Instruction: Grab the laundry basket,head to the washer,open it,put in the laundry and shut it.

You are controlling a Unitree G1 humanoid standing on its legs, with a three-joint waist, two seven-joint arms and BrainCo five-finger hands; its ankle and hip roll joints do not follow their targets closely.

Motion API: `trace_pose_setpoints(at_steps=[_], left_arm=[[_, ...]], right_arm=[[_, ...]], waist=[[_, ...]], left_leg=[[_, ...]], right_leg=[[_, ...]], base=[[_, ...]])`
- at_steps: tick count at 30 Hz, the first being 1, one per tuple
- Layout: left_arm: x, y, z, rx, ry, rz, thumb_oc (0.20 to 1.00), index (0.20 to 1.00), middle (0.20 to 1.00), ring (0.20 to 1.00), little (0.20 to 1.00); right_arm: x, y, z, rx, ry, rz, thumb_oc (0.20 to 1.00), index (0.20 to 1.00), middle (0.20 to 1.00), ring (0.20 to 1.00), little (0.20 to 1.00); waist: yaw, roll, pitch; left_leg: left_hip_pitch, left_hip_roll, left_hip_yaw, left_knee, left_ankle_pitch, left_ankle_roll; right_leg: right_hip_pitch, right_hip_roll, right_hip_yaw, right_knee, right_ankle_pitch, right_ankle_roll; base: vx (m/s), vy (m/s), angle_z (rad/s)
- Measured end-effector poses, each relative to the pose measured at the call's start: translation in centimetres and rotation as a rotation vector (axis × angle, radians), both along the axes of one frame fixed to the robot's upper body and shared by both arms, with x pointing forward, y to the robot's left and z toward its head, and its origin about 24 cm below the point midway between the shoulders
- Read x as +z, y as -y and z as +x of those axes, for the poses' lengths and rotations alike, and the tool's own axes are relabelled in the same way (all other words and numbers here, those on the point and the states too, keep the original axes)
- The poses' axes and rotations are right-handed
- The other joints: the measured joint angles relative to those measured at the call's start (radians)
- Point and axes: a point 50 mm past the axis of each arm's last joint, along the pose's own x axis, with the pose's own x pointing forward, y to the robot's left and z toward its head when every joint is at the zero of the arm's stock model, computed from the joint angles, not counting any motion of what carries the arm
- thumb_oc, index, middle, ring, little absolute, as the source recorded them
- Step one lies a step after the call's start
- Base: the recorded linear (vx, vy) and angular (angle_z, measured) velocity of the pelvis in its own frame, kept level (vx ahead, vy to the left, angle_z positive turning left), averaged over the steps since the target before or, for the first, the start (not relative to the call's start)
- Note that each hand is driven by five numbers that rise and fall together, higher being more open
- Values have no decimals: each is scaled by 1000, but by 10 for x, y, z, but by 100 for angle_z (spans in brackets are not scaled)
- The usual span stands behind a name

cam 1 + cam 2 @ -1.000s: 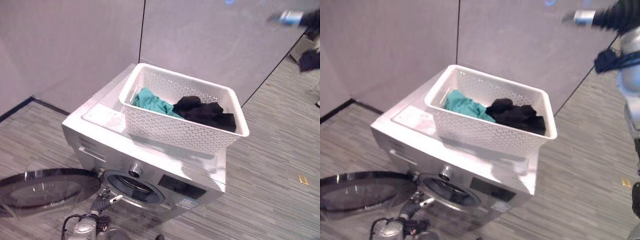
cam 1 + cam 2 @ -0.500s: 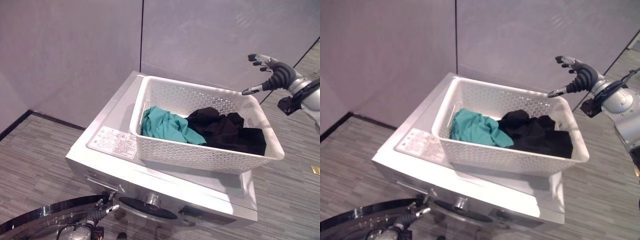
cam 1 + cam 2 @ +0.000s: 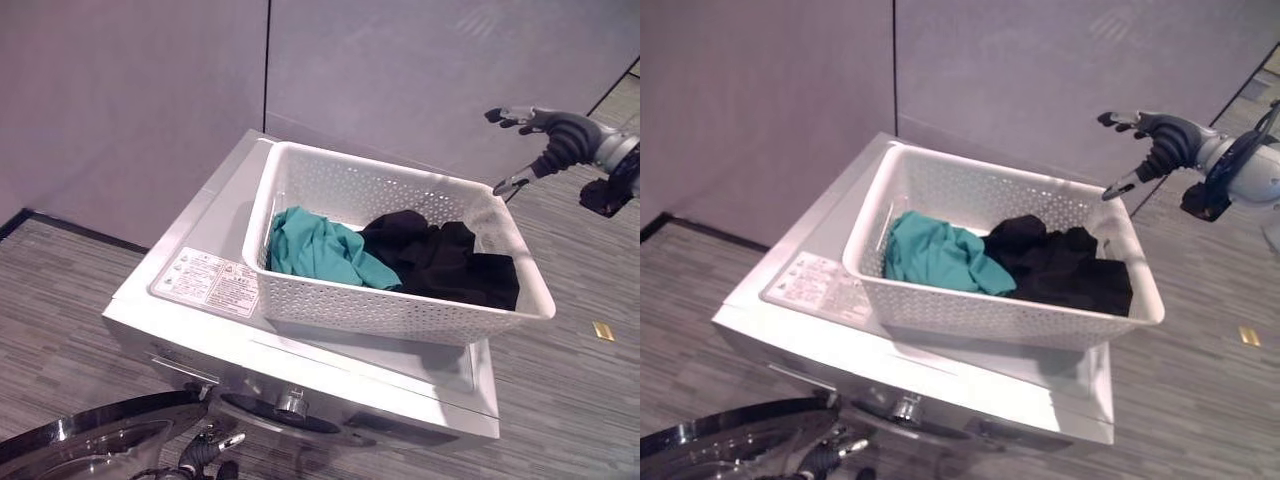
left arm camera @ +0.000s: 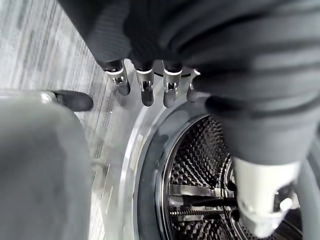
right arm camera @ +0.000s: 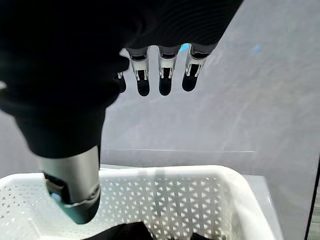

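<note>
A white perforated laundry basket (image 3: 400, 318) stands on top of the silver washer (image 3: 215, 235). A teal cloth (image 3: 315, 245) and a black cloth (image 3: 440, 260) lie inside it. My right hand (image 3: 560, 140) hovers open in the air just past the basket's far right corner, touching nothing; its straight fingers (image 5: 165, 75) show above the basket's rim (image 5: 200, 172). Low down in front of the washer, my left hand (image 3: 210, 448) is open, its fingers (image 4: 145, 85) next to the bare metal drum (image 4: 200, 175). The round glass door (image 3: 90, 445) is swung open to the left.
Grey wall panels stand close behind the washer. A printed label (image 3: 205, 280) sits on the washer's top and a control knob (image 3: 290, 403) on its front. Striped wood floor lies to the right, with a small yellow scrap (image 3: 603, 330) on it.
The camera has shifted towards the washer's top. My right hand came down from high on the right to beside the basket's far right corner. The basket and clothes have not moved.
</note>
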Motion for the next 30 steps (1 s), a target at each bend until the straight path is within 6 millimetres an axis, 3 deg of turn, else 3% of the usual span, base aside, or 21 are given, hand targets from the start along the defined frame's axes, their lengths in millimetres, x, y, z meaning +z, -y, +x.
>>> trace_pose_setpoints(at_steps=[6, 11, 16, 20, 30], left_arm=[[-3, 0, -2, 8, -18, -1, 1000, 1000, 1000, 1000, 1000], [-4, -1, -5, 13, -29, 3, 1000, 1000, 1000, 1000, 1000], [-4, -1, -4, 11, -28, 2, 1000, 1000, 1000, 1000, 1000], [-9, -4, -8, 35, -62, 13, 1000, 1000, 1000, 1000, 1000], [-10, -3, -8, 30, -66, 13, 1000, 1000, 1000, 1000, 1000]], right_arm=[[-4, -4, -1, 27, -24, -11, 1000, 1000, 1000, 1000, 1000], [-27, -15, -9, 99, -109, -28, 1000, 1000, 1000, 1000, 1000], [-34, -15, -9, 101, -138, -25, 1000, 1000, 1000, 1000, 1000], [-50, -41, -18, 236, -206, -48, 1000, 1000, 1000, 1000, 1000], [-82, -36, -9, 207, -322, -17, 1000, 1000, 1000, 1000, 1000]], waist=[[-2, -3, -3], [-1, -8, -6], [-3, -8, -6], [-2, -7, -13], [3, -10, -31]], left_leg=[[27, 5, 6, -18, 2, -2], [54, 4, 30, -28, 1, 0], [60, 5, 35, -29, 1, 0], [63, 8, 50, -30, 0, 1], [51, -4, 51, -30, 0, 3]], right_leg=[[10, 0, 4, 0, 0, 0], [19, 1, 23, 0, 0, 0], [20, 0, 29, 0, 0, 0], [17, -2, 33, 3, 1, 2], [2, -16, 25, 9, -1, 9]], base=[[21, 31, -5], [2, 43, -12], [-5, 40, -7], [-9, 47, -4], [-13, 24, 0]])
